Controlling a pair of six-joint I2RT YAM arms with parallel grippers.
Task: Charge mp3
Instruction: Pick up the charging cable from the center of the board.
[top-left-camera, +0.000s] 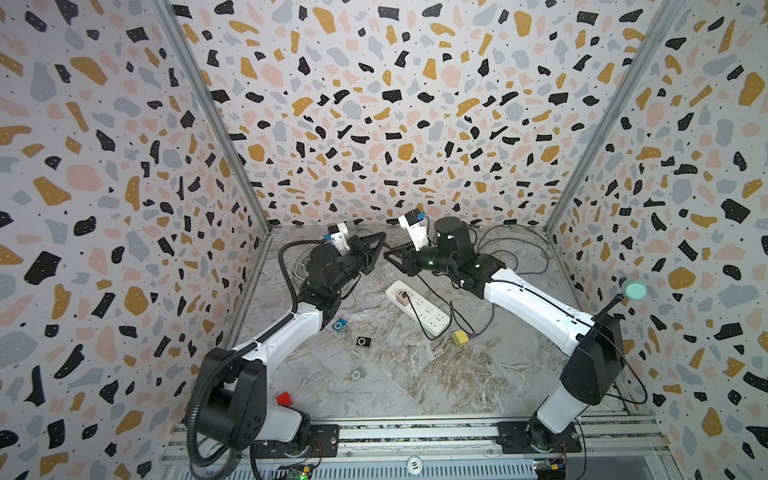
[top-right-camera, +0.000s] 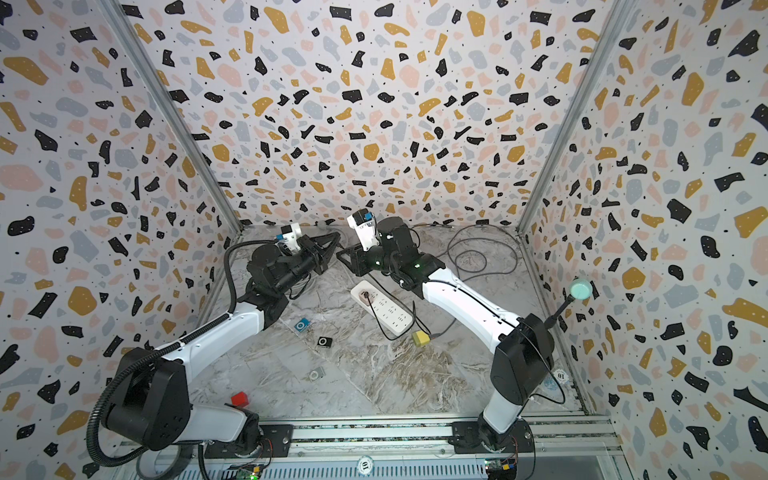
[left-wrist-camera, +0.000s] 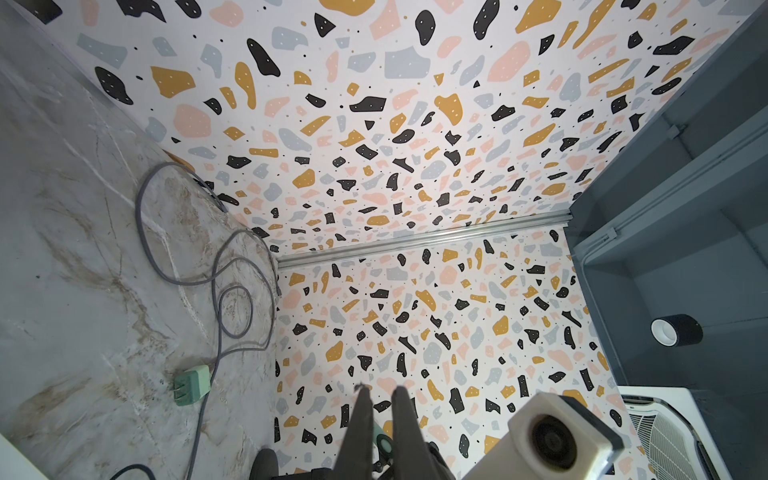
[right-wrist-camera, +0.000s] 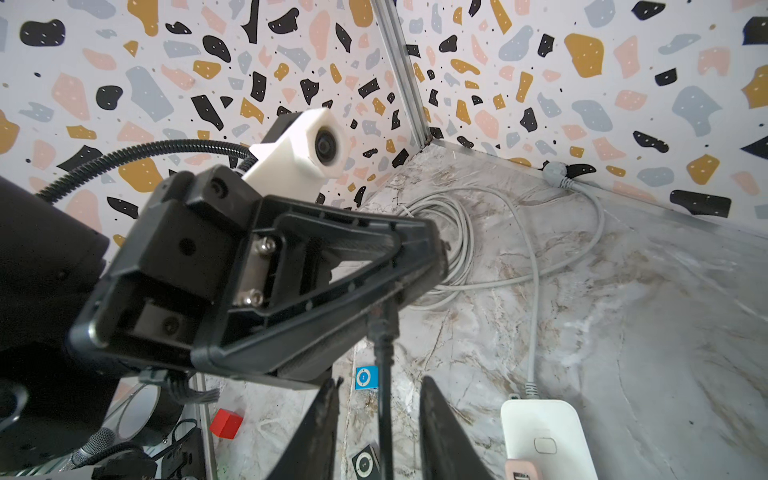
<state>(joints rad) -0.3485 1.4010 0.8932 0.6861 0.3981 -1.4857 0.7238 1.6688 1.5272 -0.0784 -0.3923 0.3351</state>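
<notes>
Blue mp3 player (top-left-camera: 339, 324) lay flat and face up on the marble counter (top-left-camera: 436, 374), left of centre, its near-square body turned askew so that no long axis stood out; which edge carried its socket could not be told; well to its left, near the front rail, sat a red cube (top-left-camera: 284, 399); the black mp3 player (top-left-camera: 363, 341) lay just right of the blue one and nearer the front, also face up; the silver mp3 player (top-left-camera: 358, 374) lay nearer the front again, apart from both; nothing touched any of the three. Raised toward the back wall, the left gripper (right-wrist-camera: 432, 266) had its fingers pressed together on the plug end of a black cable (right-wrist-camera: 383, 345), the plug's long axis upright and the cable dropping toward the counter; the right gripper (right-wrist-camera: 382, 380) met it tip to tip, fingers apart, the cable passing between them clear of both; further right the white power strip (top-left-camera: 417, 309) ran diagonally from back left to front right, a pink adapter (top-left-camera: 401, 296) plugged in at its back end; a yellow-green block (top-left-camera: 459, 338) sat just off its front end.
</notes>
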